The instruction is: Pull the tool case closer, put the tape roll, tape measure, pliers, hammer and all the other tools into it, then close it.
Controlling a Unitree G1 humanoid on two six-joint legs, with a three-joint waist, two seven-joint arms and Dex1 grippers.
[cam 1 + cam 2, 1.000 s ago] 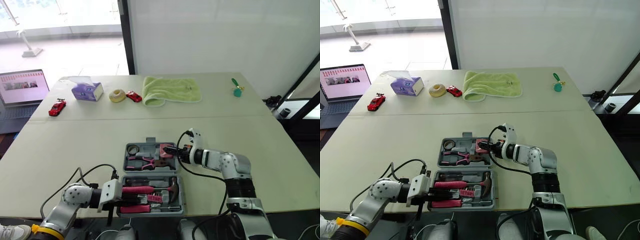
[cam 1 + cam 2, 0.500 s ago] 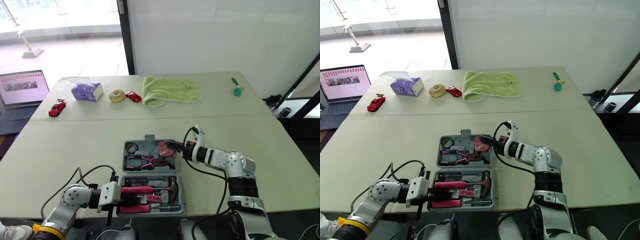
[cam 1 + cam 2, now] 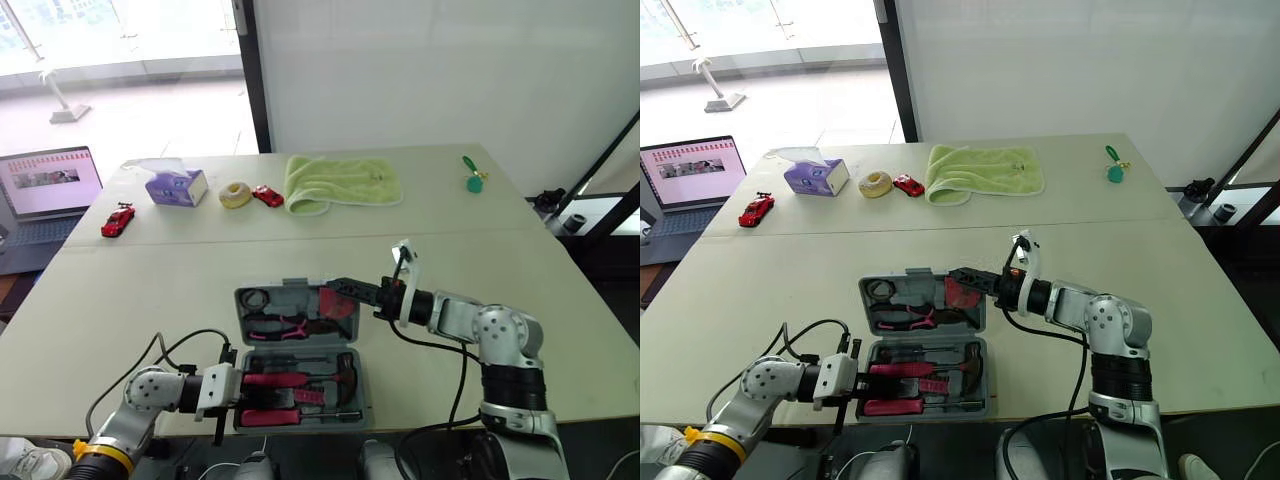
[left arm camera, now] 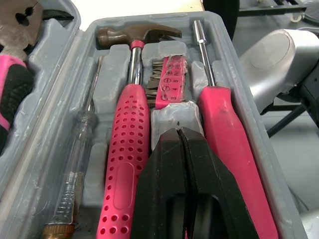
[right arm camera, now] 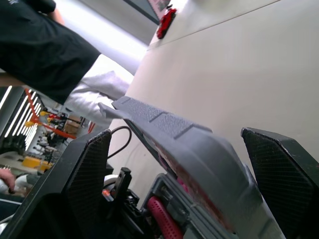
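Risks dropping the raised lid (image 3: 297, 284) of the grey plastic tool case (image 3: 355, 390), merely straddled at 3 o'clock by the wide-spread right gripper (image 3: 340, 288), with left gripper (image 3: 238, 390) pinched shut at 9 o'clock.

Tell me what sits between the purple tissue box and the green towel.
In the left eye view, a cream ring and a small red toy car lie between the purple tissue box and the green towel.

- The tool case (image 3: 360, 392) is set on the desk (image 3: 150, 280) at lower centre.
- The hammer (image 4: 127, 149) is held in its near half, the pliers (image 3: 283, 325) in the far half.
- Tissue box (image 3: 176, 186), tape roll (image 3: 236, 194) and towel (image 3: 343, 181) are ranged left to right above.
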